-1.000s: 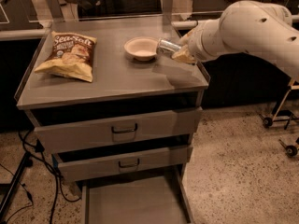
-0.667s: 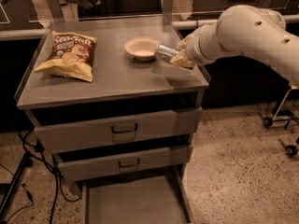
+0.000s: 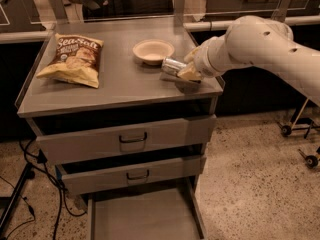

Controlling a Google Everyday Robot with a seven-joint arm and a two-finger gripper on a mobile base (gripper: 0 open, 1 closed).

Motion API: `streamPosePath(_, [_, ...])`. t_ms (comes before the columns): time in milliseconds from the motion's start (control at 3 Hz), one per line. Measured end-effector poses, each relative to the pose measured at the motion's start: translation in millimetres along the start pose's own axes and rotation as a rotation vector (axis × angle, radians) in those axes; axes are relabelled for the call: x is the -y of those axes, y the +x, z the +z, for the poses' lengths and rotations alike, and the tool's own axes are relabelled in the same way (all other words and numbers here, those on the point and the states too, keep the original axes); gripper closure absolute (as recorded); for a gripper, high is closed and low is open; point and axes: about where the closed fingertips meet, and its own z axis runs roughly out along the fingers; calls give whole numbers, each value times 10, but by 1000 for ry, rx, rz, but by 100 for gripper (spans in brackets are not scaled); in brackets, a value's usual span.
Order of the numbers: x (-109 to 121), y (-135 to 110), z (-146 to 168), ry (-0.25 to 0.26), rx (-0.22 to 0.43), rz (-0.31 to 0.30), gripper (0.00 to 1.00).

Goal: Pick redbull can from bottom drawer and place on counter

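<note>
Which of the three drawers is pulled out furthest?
The bottom drawer: slid far out, its flat floor showing. The top drawer and middle drawer are barely ajar. The gripper is over the counter, holding the can.

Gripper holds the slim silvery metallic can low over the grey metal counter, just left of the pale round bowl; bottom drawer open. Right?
Not quite. In the camera view the slim silvery metallic can, held in the gripper, is just right of the pale round bowl, not left. The rest stands: low over the grey metal counter, bottom drawer open.
</note>
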Motion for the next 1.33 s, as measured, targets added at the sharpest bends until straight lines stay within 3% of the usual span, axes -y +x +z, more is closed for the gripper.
streamPosePath(667, [-139, 81, 143, -35, 1, 16, 100])
streamPosePath(1333, [-140, 80, 144, -35, 1, 16, 58])
